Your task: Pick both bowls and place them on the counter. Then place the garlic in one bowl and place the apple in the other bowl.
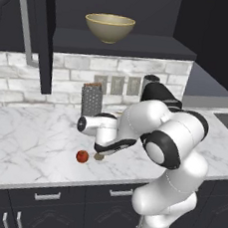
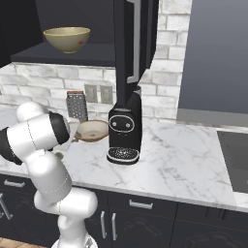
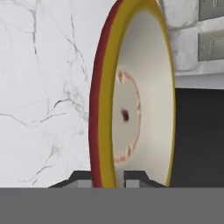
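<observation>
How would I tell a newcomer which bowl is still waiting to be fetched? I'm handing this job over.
Start at the white marble counter and look up past the brick backsplash to the dark shelf above it. The deep olive-tan bowl stands there alone, upright. Unlike the shallow tan bowl down by the black coffee machine, it is rounded and tall-sided with a yellowish inside.

My left base view looks forward and down from behind the arm's left; my right base view does so from its right. Both share the counter (image 1: 27, 141), backsplash and the deep bowl (image 1: 109, 27) on the shelf. My hand view sits very close to the shallow bowl (image 3: 131, 96), rolled sideways.
</observation>
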### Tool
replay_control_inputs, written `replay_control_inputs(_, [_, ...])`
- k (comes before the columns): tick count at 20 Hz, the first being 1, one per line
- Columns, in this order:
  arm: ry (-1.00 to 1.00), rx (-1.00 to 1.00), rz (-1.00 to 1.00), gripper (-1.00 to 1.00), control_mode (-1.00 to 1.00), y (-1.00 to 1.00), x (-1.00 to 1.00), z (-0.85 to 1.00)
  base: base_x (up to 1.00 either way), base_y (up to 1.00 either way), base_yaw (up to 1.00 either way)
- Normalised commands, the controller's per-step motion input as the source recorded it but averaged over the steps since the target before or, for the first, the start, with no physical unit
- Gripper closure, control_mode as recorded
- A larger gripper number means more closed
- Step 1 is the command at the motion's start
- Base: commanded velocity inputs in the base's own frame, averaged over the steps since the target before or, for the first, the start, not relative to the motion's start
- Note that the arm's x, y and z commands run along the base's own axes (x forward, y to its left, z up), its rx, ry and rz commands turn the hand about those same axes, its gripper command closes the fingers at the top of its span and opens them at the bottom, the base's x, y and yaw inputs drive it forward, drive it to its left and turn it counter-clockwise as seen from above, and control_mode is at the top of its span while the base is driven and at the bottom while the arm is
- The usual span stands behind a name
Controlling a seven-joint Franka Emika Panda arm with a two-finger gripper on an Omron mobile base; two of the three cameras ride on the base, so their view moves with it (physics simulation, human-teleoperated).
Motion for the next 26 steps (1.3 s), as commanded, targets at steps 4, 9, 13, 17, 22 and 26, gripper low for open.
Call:
replay_control_inputs(4, [0.01, 0.0, 0.0, -1.0, -1.0, 0.0, 0.0, -0.01, 0.0, 0.0, 0.0])
replay_control_inputs(9, [0.0, 0.0, 0.0, -1.0, -1.0, 0.01, -0.12, 0.01, 0.0, 0.0, 0.0])
replay_control_inputs(13, [-0.01, 0.0, 0.0, -1.0, -1.0, 0.02, -0.3, 0.15, 0.0, 0.0, 0.0])
replay_control_inputs(17, [-0.02, 0.0, 0.0, -1.0, -1.0, 0.01, -0.37, 0.38, 0.0, 0.0, 0.0])
replay_control_inputs(22, [0.0, 0.05, 0.0, -1.0, -1.0, 0.0, -0.32, 0.57, 0.0, 0.0, 0.0])
replay_control_inputs(26, [0.0, 0.1, -0.02, -1.0, -1.0, -0.02, -0.18, 0.68, 0.0, 0.0, 0.0])
